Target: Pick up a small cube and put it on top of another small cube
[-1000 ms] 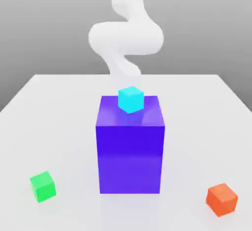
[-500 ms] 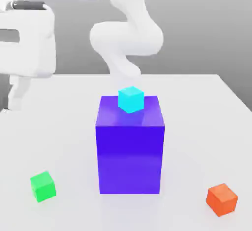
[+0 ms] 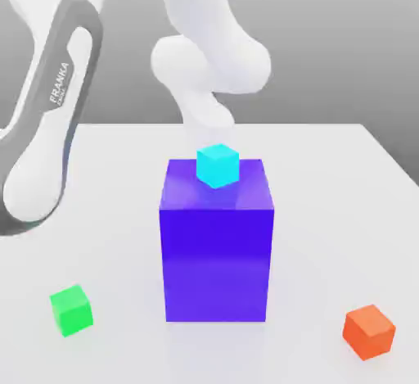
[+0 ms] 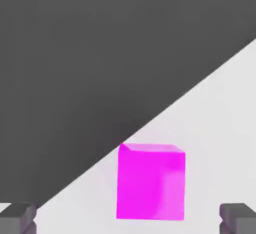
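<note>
The gripper (image 4: 128, 220) is standing wide open, holding nothing, its two dark fingertips (image 4: 17, 218) showing far apart in the hand view. A magenta cube (image 4: 151, 182) is sitting on the white table (image 4: 220, 128) ahead of the gripper, between the lines of its fingers, seemingly untouched. In the exterior view the white arm (image 3: 53, 120) is leaning in at the exterior view's left, near a green cube (image 3: 71, 309). A cyan cube (image 3: 218, 164) is resting on a tall blue block (image 3: 216, 251), and an orange cube (image 3: 370, 331) is lying well apart from the arm.

cyan cube (image 3: 218, 164): upright atop tall purple block (image 3: 216, 243), centre | green cube (image 3: 71, 309): near left on surface | orange cube (image 3: 369, 331): near right | magenta cube (image 4: 151, 181): upright on surface
</note>
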